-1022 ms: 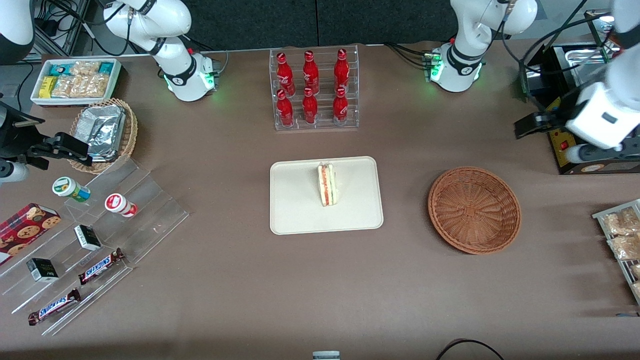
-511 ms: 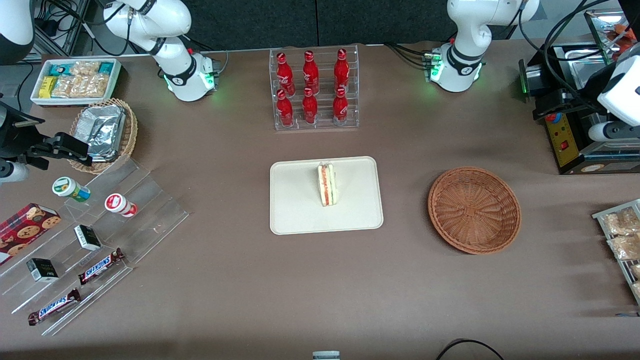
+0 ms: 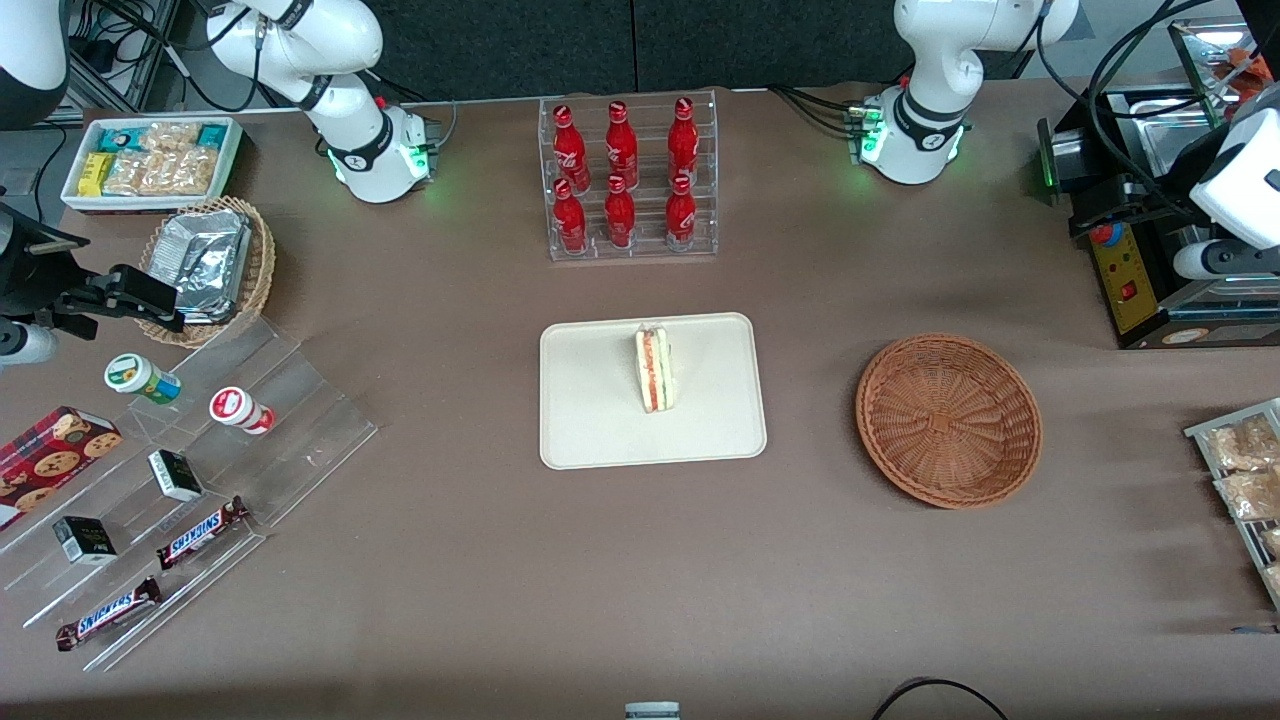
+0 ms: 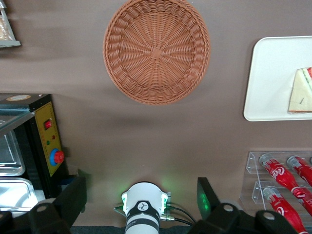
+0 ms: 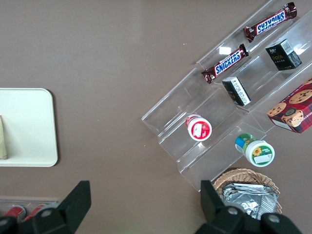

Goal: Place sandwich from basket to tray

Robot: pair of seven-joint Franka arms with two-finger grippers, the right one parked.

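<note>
The sandwich point(image 3: 655, 370) lies on the cream tray point(image 3: 590, 400) at mid-table, its red and green filling edge facing up. The reddish-brown wicker basket point(image 3: 948, 420) stands beside the tray toward the working arm's end and holds nothing. My gripper point(image 3: 1105, 205) hovers high over the black appliance at that end, farther from the front camera than the basket. In the left wrist view the gripper point(image 4: 140, 195) is open and grips nothing; the basket point(image 4: 156, 51), the tray point(image 4: 273, 78) and the sandwich point(image 4: 301, 90) lie well below it.
A clear rack of red bottles point(image 3: 628, 180) stands farther from the front camera than the tray. A black appliance with a yellow panel point(image 3: 1130, 280) and a rack of snack bags point(image 3: 1240, 480) sit at the working arm's end. Acrylic steps with candy bars point(image 3: 190, 470) occupy the parked arm's end.
My gripper has drawn back from the table toward the working arm's end, rising over the black appliance. In the last half second it hardly moved. Sandwich, tray and basket stayed put.
</note>
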